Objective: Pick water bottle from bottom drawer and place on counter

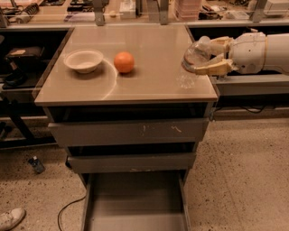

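The gripper [202, 57], its cream fingers clamped on the water bottle [193, 55], hangs over the right edge of the glossy counter [153, 49]. The clear, ribbed bottle stands roughly upright in the grip, and its white cap pokes up above the fingers. Farther left sit a white bowl [84, 60] and an orange ball [124, 62]. The grey bottom drawer [135, 203] stands open, its front cut off.

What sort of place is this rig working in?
Probably a lab or workshop: a cluttered workbench runs behind, a grey metal cabinet has its bottom drawer open, and a cable trails on speckled floor. The pincer holds the water bottle above the right edge of the counter.
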Motion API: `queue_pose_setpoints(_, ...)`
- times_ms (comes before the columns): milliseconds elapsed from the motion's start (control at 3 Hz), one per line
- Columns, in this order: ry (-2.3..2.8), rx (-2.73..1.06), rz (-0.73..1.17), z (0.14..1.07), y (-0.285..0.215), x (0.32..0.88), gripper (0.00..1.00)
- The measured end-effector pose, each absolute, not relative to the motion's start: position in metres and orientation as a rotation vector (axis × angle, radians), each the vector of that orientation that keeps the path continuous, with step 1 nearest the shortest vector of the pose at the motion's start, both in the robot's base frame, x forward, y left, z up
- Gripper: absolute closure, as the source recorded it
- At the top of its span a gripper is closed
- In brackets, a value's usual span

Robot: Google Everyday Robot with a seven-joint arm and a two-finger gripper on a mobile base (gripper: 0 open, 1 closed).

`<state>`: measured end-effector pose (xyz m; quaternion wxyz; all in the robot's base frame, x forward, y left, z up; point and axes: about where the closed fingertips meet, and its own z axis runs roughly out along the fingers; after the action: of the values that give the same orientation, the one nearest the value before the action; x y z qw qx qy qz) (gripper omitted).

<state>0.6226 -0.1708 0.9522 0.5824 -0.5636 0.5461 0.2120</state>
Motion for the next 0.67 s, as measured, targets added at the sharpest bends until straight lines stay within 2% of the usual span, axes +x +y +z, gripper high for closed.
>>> queue_pose_setpoints(667, 1.307, -1.297, 0.736, 0.955, -0.167, 0.659, 1.0)
